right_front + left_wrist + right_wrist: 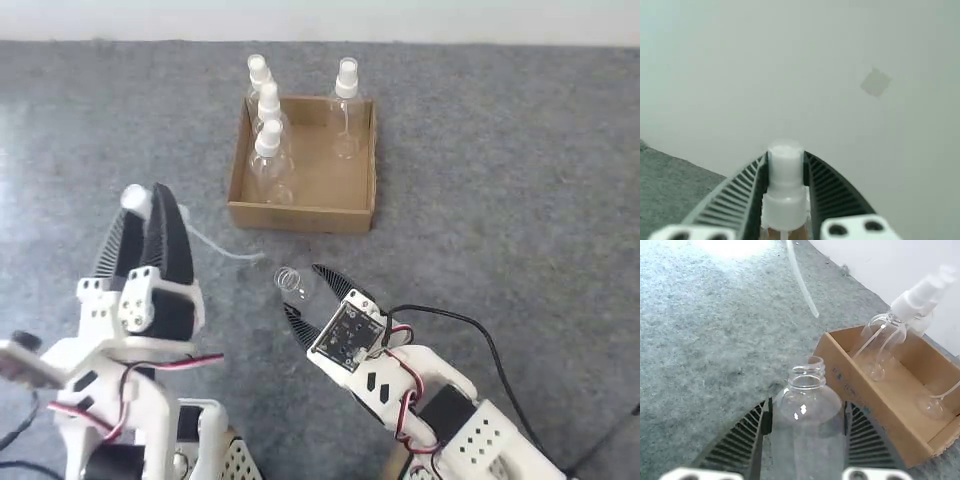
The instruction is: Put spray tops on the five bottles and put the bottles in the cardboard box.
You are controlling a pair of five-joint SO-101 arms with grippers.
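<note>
As held, the bottle (807,410) seems upright, neck up.

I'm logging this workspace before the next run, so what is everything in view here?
cardboard box: one, brown, on the carpet at the far middle
capped bottles: four, clear with white spray tops, upright in the cardboard box
open bottle: one, clear, no top, gripped in front of the box
spray top: one, white with a thin tube, gripped left of the box
carpet: grey, covering the table
wall: white, behind the box
left gripper: one, black fingers shut on the spray top
right gripper: one, black fingers shut on the open bottle
</note>
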